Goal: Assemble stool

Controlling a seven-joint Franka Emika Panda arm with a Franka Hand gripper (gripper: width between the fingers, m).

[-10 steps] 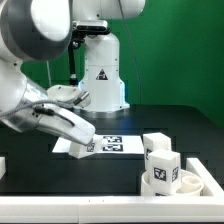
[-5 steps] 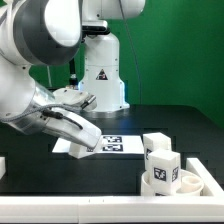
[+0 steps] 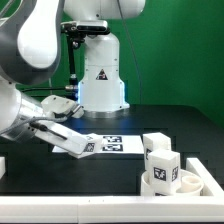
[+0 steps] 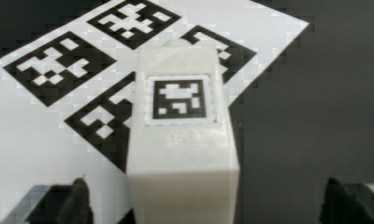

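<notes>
Wrist view: one stool leg [image 4: 180,130], a chunky white block with a square tag on its upper face, runs lengthwise between my fingers [image 4: 59,203]. There is a gap on each side of it, so my gripper [image 4: 205,200] stands wide open, straddling the leg without clamping it. The leg's far end lies over the marker board [image 4: 77,60]. I cannot tell whether it rests flat.

In the exterior view the leg [image 3: 82,146] sits at the left end of the marker board [image 3: 122,145] on the black table [image 3: 150,120]. My arm [image 3: 30,60] comes in from that view's left, folded low, with the wrist slanting down towards the board. Well apart, towards that view's lower right, the round seat [image 3: 200,180] holds two more legs [image 3: 165,165] standing upright.
</notes>
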